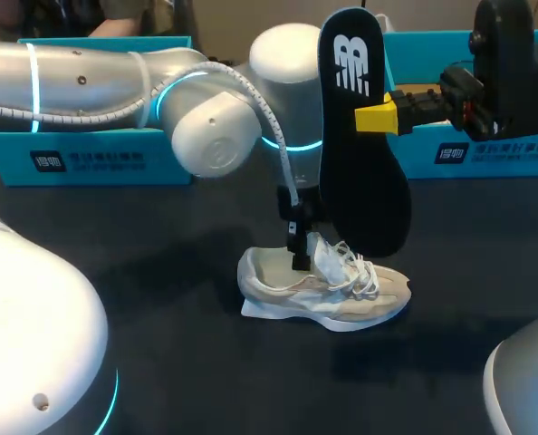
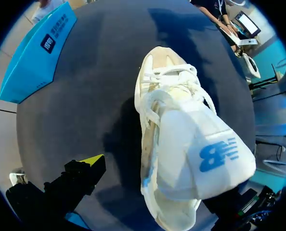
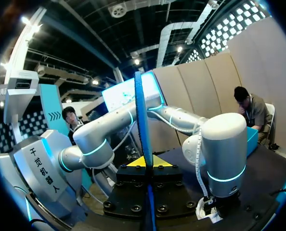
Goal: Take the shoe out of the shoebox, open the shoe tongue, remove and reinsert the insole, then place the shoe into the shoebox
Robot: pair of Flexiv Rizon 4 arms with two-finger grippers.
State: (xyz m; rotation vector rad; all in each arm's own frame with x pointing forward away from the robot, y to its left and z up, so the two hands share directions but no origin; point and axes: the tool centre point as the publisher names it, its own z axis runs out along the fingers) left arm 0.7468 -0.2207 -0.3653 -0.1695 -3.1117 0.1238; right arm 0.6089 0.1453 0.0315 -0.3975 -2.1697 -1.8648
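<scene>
Right claw (image 1: 374, 116) clamps insole (image 1: 360, 172); left claw (image 1: 298, 246) spread against tongue (image 2: 201, 154); shoe (image 1: 341, 294) on table (image 1: 206, 362), outside shoebox (image 1: 88, 159).

Logos on insole (image 1: 360, 149) and tongue (image 2: 201, 154)

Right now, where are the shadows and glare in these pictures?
Head view: soft shadows lie on the table around the shoe; the left arm gleams. Left wrist view: a dark shadow runs beside the shoe, toward the yellow fingertip; the tongue is brightly lit. Right wrist view: lamps glare behind the insole, edge-on in the right gripper.
</scene>
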